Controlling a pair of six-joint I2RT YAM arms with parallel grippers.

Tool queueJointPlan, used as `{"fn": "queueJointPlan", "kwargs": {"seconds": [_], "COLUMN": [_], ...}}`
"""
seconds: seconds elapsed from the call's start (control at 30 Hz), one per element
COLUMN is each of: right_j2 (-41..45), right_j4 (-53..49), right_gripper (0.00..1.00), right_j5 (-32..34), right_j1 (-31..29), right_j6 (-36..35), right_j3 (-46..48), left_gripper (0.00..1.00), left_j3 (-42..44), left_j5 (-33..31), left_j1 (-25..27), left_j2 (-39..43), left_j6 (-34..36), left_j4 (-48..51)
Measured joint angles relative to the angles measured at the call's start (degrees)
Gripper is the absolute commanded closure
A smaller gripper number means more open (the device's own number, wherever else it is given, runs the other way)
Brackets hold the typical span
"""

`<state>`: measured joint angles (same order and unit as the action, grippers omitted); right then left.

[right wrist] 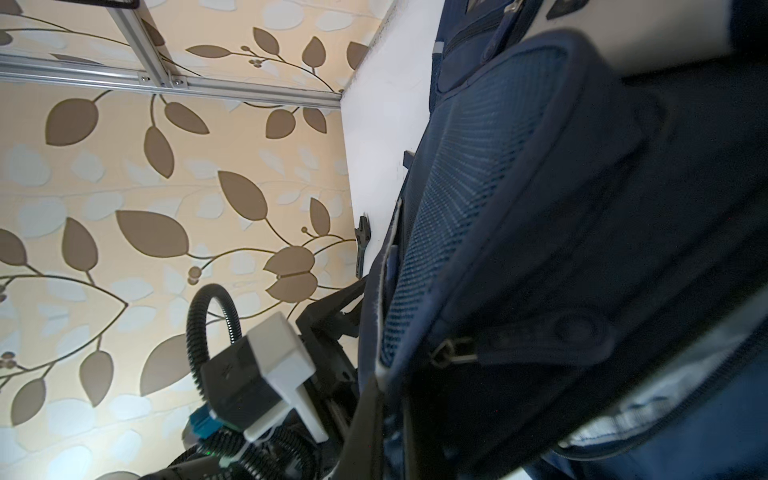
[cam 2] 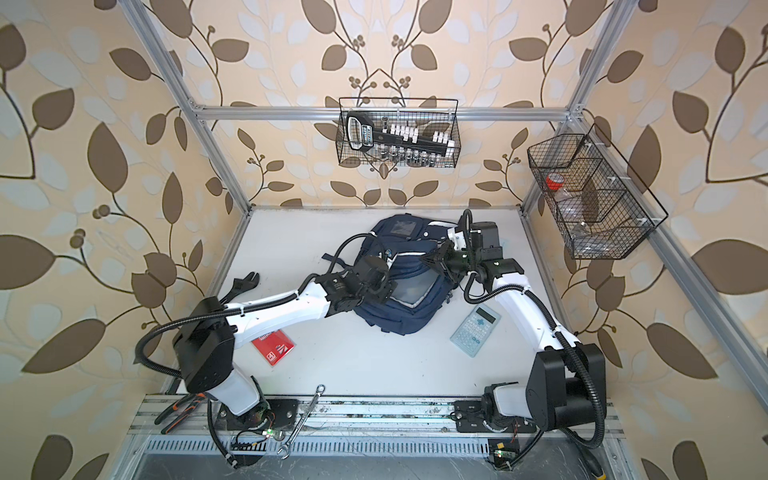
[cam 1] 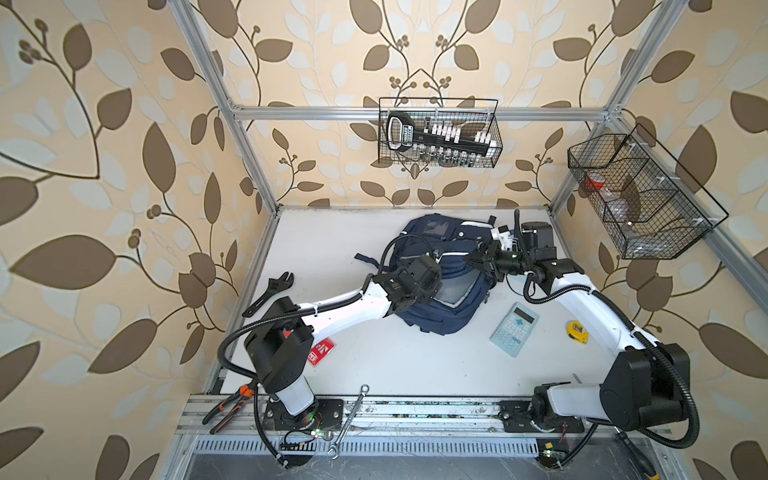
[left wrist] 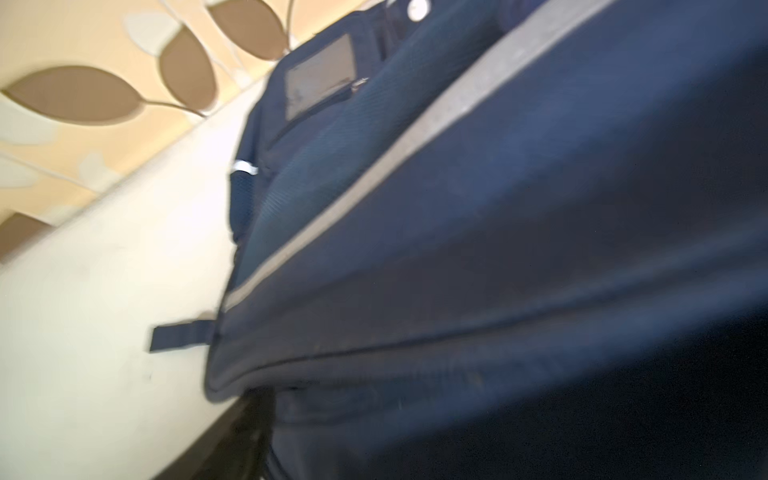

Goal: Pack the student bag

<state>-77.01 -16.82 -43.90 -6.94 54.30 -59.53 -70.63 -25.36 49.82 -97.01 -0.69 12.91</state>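
The student bag point(left wrist: 478, 232) shows blurred at the left wrist — left arm point(cam 1: 345, 307) half covers red booklet point(cam 1: 323, 351).

Both top views look down from high up onto the white table point(cam 1: 374, 374) and both arms. The left wrist camera sits very close to the student bag point(left wrist: 498, 249), just ahead of its jaws. The right wrist camera is close too, and sees the same bag and the left arm point(right wrist: 257, 374) past its jaws.

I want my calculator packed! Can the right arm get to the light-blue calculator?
Probably yes: the light-blue plastic calculator lies uncovered beside the right arm. But the right claw seems shut on the rim of the navy-blue fabric backpack, and must let go first.
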Motion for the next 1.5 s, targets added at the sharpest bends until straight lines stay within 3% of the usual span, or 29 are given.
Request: {"fn": "queueJointPlan", "kwargs": {"seconds": [0.1,0.17,0.43,0.6,0.63,0.7,0.73,0.8,0.87,1.07,1.2,1.33,1.5], "right_j2": [0.50,0.85,0.96,-4.85,-6.34,-8.68,-9.38,-9.77,-9.33,0.90,5.57,-2.36,-13.99], "right_j4": [0.13,-0.11,-3.87,-6.99,-7.56,-8.81,-9.42,-10.67,-12.02,-13.22,-11.93,-9.94,-9.09], "right_gripper": [1.00,1.00,1.00,1.00,0.96,0.67,0.50,0.30,0.01,0.00,0.00,0.00,0.00], "right_j5": [0.02,-0.13,-1.75,-3.80,-4.00,-3.74,-1.44,6.62,15.69,38.86,48.87,57.42,59.95], "right_j1": [0.07,0.11,-0.04,-1.84,-2.23,-2.99,-3.45,-2.95,-2.05,-2.08,-0.57,2.36,7.08], "right_j6": [0.46,0.33,-5.05,-9.14,-9.97,-11.58,-12.87,-15.23,-17.09,-19.58,-19.85,-19.87,-20.09], "right_j3": [0.07,0.07,-0.52,-5.57,-6.95,-9.29,-10.29,-12.13,-13.62,-9.68,-4.00,-1.25,-1.42], "left_gripper": [0.88,0.99,1.00,1.00,1.00,1.00,1.00,1.00,1.00,1.00,1.00,1.00,1.00], "left_j3": [-2.49,-2.60,0.87,4.59,4.85,4.92,4.87,4.81,3.34,-3.13,-3.54,-3.54,-3.23], "left_j5": [-6.73,-9.03,-8.35,-7.69,-7.28,-5.49,-4.79,-3.52,-1.81,4.02,9.16,15.91,20.85], "left_j1": [0.52,0.81,1.68,1.99,1.95,1.84,1.84,1.42,0.90,-0.39,-2.21,-6.40,-8.98], "left_j2": [-2.91,-2.78,4.13,9.49,10.29,11.37,11.78,12.55,12.63,10.25,9.97,10.03,11.67], "left_j6": [0.39,0.90,0.39,-3.02,-4.37,-7.10,-8.96,-12.44,-16.02,-22.58,-25.35,-27.15,-27.34], "left_j4": [0.13,-0.42,1.51,4.87,5.88,7.93,9.40,13.88,18.53,25.38,25.79,25.20,24.61]}}
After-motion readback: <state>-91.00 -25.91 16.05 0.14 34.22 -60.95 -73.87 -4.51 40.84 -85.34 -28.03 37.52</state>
